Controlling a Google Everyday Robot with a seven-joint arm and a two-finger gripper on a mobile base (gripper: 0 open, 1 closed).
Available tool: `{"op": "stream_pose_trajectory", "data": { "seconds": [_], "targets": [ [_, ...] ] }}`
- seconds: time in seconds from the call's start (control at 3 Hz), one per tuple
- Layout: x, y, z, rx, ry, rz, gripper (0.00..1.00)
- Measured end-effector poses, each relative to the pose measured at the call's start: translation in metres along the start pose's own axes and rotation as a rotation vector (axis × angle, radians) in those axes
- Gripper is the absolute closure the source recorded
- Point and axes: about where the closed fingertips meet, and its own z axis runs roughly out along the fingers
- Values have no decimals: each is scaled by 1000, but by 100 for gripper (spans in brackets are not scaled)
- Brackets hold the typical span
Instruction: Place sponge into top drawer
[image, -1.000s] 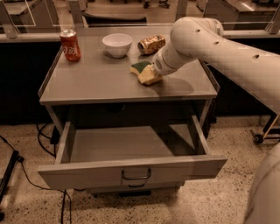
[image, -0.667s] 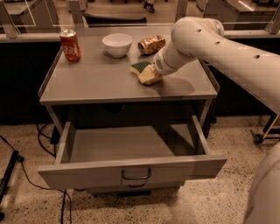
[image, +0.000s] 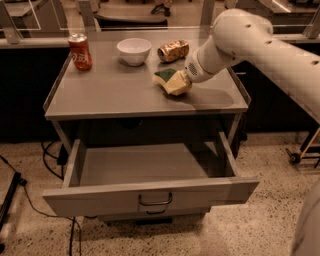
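The sponge (image: 171, 81), dark green on top with pale yellow foam below, is tilted just above the grey tabletop (image: 110, 90) near its right-centre. My gripper (image: 184, 79) sits at the end of the white arm reaching in from the right and is shut on the sponge's right end; the fingers are mostly hidden behind the sponge and wrist. The top drawer (image: 100, 201) is pulled out wide below the tabletop, its inside bare, with a thin curved handle (image: 155, 200) at the centre of the front panel.
A red soda can (image: 80, 51) stands at the table's back left. A white bowl (image: 134, 51) and a crumpled golden can (image: 173, 50) sit at the back centre. Cables (image: 30, 200) lie on the floor at the left. The lower drawer front (image: 157, 214) shows beneath.
The gripper and the sponge have shifted slightly up and to the right. The drawer and other things have not moved.
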Motion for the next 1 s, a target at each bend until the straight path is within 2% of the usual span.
{"op": "stream_pose_trajectory", "data": {
  "seconds": [0.33, 0.67, 1.0],
  "targets": [
    [2, 12, -48, -123, -3, -99, 100],
    [15, 21, -51, -166, 47, -180, 100],
    [15, 21, -50, -165, 47, -177, 100]
  ]
}}
